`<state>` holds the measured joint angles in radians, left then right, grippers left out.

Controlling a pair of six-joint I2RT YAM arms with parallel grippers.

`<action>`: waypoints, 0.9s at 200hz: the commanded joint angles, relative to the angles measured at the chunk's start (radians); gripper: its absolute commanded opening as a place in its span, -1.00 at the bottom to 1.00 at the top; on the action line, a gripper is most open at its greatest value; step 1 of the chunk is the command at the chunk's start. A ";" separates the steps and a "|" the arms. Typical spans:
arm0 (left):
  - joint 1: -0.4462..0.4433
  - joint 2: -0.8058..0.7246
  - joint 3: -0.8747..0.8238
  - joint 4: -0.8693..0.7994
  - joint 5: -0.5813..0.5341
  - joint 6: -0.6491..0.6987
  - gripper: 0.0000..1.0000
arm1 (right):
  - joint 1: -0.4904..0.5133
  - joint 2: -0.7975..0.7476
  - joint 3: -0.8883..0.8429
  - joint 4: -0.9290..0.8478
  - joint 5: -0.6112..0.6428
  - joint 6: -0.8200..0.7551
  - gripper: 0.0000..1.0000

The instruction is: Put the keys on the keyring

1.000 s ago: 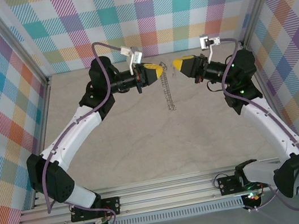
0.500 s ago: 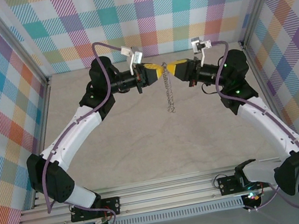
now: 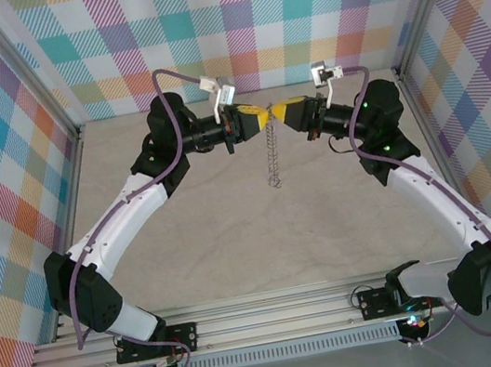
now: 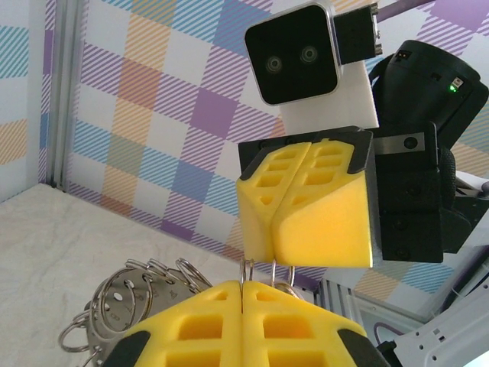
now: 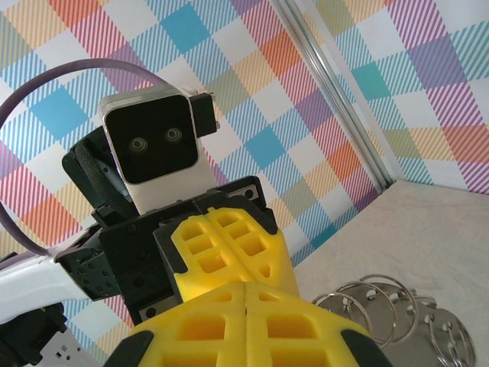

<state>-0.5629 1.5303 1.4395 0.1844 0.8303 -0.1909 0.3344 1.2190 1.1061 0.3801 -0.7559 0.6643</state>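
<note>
Likely the threading step: left pincer (image 3: 261, 117) clamps keyring (image 3: 270, 160) aloft; right pincer (image 3: 278, 114) closed tip-to-tip, contents hidden. Next needs fine alignment.

No writing, number, brand or label can be read anywhere. The flat metal discs of the keyring (image 4: 122, 294) show punched holes and small marks, with no legible stamp. The one sign-like mark is a small green light (image 4: 452, 86) glowing on the black housing of the right arm, at the far right of the scene.
</note>
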 commanded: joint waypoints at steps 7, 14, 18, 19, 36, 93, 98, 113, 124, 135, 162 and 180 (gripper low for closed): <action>-0.012 -0.002 0.049 0.029 0.029 -0.008 -1.00 | 0.009 0.005 0.044 0.027 0.004 -0.025 -1.00; -0.012 -0.001 0.051 0.029 0.029 -0.008 -1.00 | 0.009 0.005 0.044 0.029 0.003 -0.026 -1.00; -0.012 -0.001 0.051 0.027 0.030 -0.008 -1.00 | 0.008 0.005 0.044 0.030 0.003 -0.025 -1.00; -0.012 -0.001 0.051 0.027 0.030 -0.008 -1.00 | 0.009 0.005 0.044 0.031 0.003 -0.025 -1.00; -0.014 0.000 0.050 0.027 0.031 -0.008 -1.00 | 0.010 0.007 0.045 0.027 0.007 -0.029 -1.00; -0.017 -0.006 0.050 0.027 0.034 -0.007 -1.00 | 0.009 0.013 0.037 -0.014 0.048 -0.067 -1.00; -0.017 -0.007 0.049 0.029 0.033 -0.007 -1.00 | 0.009 0.013 0.035 -0.020 0.050 -0.071 -1.00; -0.016 -0.010 0.049 0.029 0.032 -0.006 -1.00 | 0.008 0.010 0.031 -0.030 0.061 -0.080 -1.00; -0.017 -0.010 0.047 0.029 0.034 -0.007 -1.00 | 0.006 0.009 0.026 -0.034 0.066 -0.083 -1.00; -0.017 -0.010 0.047 0.029 0.033 -0.005 -1.00 | 0.005 0.007 0.025 -0.040 0.068 -0.087 -1.00; -0.017 -0.014 0.044 0.027 0.031 0.000 -1.00 | -0.004 0.004 0.014 -0.045 0.076 -0.087 -1.00; -0.016 -0.014 0.042 0.024 0.033 0.002 -1.00 | -0.008 0.002 0.008 -0.041 0.079 -0.079 -1.00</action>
<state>-0.5682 1.5307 1.4506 0.1768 0.8330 -0.1932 0.3347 1.2228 1.1168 0.3531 -0.7063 0.6044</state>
